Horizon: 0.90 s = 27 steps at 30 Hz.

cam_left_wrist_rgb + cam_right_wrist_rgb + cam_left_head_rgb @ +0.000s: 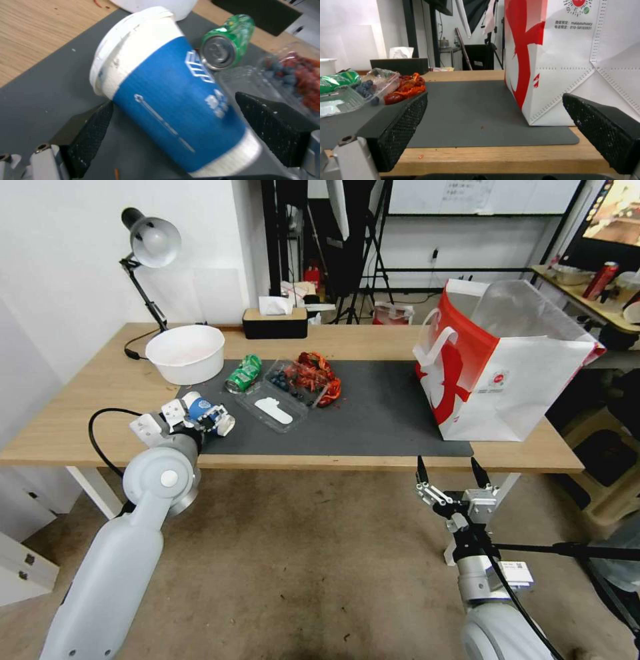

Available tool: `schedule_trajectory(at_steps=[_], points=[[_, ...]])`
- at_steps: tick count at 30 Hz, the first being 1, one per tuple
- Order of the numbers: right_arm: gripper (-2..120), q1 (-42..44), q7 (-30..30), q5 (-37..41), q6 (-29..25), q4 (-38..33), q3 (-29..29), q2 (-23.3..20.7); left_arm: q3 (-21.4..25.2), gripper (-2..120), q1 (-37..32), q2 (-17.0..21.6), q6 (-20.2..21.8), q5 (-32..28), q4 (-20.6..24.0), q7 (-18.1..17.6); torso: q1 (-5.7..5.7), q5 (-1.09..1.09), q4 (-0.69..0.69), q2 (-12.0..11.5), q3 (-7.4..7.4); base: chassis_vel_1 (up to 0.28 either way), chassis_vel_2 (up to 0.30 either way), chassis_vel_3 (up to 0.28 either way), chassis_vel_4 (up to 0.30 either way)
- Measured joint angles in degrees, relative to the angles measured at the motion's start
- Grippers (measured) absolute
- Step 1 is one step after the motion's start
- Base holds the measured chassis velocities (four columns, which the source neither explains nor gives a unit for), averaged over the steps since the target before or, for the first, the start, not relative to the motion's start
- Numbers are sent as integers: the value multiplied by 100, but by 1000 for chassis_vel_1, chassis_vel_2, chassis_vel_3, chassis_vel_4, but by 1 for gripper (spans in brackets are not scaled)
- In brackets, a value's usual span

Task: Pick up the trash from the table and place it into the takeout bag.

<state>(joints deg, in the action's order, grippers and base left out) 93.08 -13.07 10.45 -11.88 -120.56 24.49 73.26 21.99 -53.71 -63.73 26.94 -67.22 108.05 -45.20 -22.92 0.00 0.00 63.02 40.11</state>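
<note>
Blue corrugated paper cup (pixel 173 100) lies tilted between the left gripper's (pixel 212 420) wide jaws, unclamped; right gripper (pixel 452 473) waits near the counter (pixel 373 337) edge, jaws wide.

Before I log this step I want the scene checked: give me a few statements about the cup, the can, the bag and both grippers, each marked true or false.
1. The blue paper cup lies tilted between the left gripper fingers. True.
2. The crushed green can is inside the takeout bag. False: it lies on the grey mat, beside the clear clamshell.
3. The right gripper holds the red shells. False: it is open, at the table front edge.
4. The takeout bag stands upright. True.
</note>
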Motion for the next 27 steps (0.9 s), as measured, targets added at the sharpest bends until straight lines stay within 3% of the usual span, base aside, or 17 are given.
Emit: schedule_trajectory(at_steps=[8, 13, 14, 16, 17, 19, 20, 23, 24, 27], points=[[100, 8, 0, -12, -14, 18, 6, 17, -126, 75, 148, 96, 30, 32, -221, -6, 0, 1, 0, 0, -1, 0, 0, 0, 0], [100, 5, 0, -15, -19, 36, 25, 26, -197, 52, 167, 79, 60, 187, -271, 32, 0, 1, -1, 0, -1, 0, 0, 0, 0], [100, 5, 0, -15, -19, 36, 25, 26, -197, 52, 167, 79, 60, 187, -271, 32, 0, 1, -1, 0, -1, 0, 0, 0, 0], [100, 3, -1, -18, -24, 46, 28, 28, -223, 41, 124, 87, -6, 440, -285, 206, 0, 0, -1, 1, -1, 0, 0, 0, 0], [100, 3, -1, -18, -24, 46, 28, 28, -223, 41, 124, 87, -6, 440, -285, 206, 0, 0, -1, 1, -1, 0, 0, 0, 0], [100, -1, -1, -20, -27, 54, 28, 31, -250, 31, 44, 131, -239, 872, -307, 637, 0, 0, 0, 1, -1, 0, 0, 0, 0], [100, -1, -1, -20, -27, 54, 28, 31, -250, 31, 44, 131, -239, 872, -307, 637, 0, 0, 0, 1, -1, 0, 0, 0, 0], [100, -11, -6, -22, -29, 63, 30, 32, -275, 15, -65, 218, -738, 1408, -320, 1351, 0, 0, 0, 1, -1, 0, 0, 0, 0], [100, -11, -6, -22, -29, 63, 30, 32, -275, 15, -65, 218, -738, 1408, -320, 1351, 0, 0, 0, 1, -1, 0, 0, 0, 0], [100, -17, -8, -24, -34, 78, 30, 32, -290, 5, -183, 330, -1428, 1939, -381, 2246, 0, 1, 0, 1, -1, 0, 0, 0, 0]])
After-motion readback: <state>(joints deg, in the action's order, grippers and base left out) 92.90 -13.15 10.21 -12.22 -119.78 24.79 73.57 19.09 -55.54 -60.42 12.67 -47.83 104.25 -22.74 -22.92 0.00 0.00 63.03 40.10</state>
